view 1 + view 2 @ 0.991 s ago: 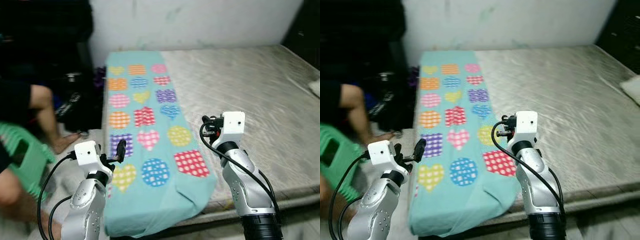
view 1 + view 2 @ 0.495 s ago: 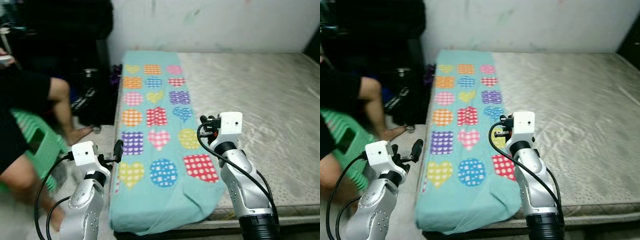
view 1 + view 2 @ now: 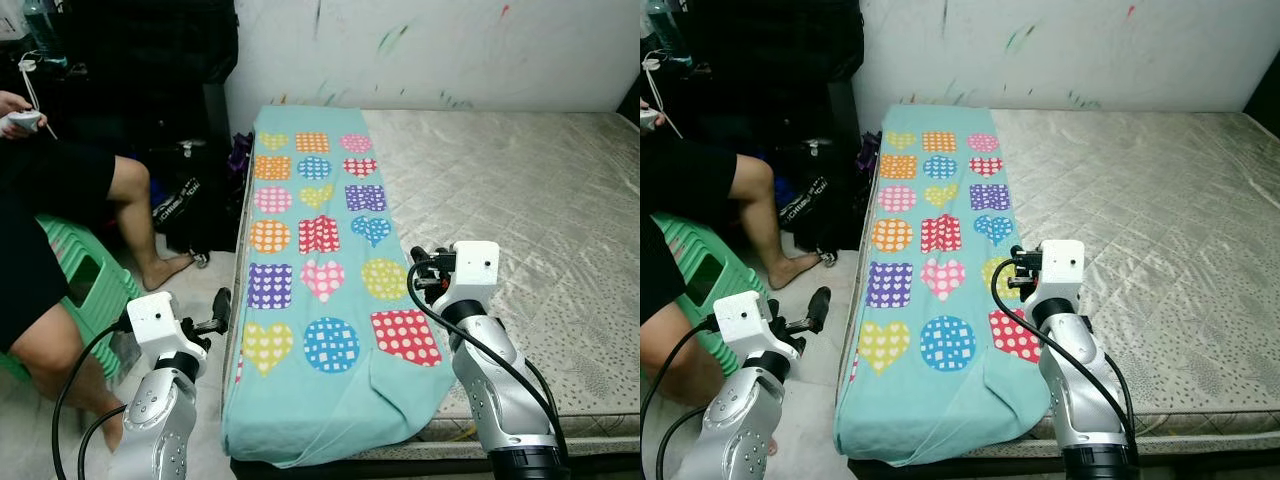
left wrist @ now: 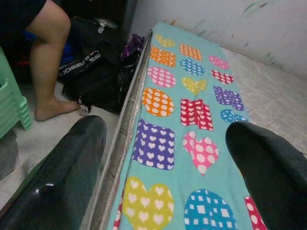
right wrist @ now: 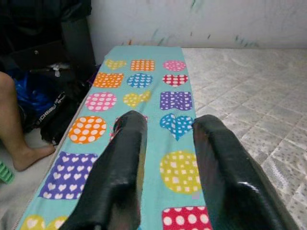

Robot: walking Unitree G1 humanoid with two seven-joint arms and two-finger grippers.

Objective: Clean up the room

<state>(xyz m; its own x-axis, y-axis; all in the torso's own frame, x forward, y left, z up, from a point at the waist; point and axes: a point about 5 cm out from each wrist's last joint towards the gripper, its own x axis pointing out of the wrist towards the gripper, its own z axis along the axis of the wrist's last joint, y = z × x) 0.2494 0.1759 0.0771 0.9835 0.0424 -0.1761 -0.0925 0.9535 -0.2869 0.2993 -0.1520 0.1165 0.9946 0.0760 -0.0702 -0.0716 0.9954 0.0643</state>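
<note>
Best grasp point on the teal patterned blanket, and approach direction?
Probably the near corner of the blanket, where it bunches and droops over the mattress edge. The loose fold gives fingers something to pinch; elsewhere it lies flat. Come from the front with the right gripper, which is closest.

a blanket (image 3: 316, 262) is lying lengthwise along the left edge of the mattress (image 3: 540, 210), its near end hanging over the mattress's front edge. a wall (image 3: 450, 50) is standing behind the mattress. a bag (image 3: 190, 205) is sitting on the floor just left of the mattress. a person's leg (image 3: 135, 215) is resting left of the bag, beside a stool (image 3: 75, 290). the left gripper (image 3: 222, 305) is hovering just left of the blanket's near part; the right gripper (image 3: 418, 272) is hovering over its right edge.
</note>
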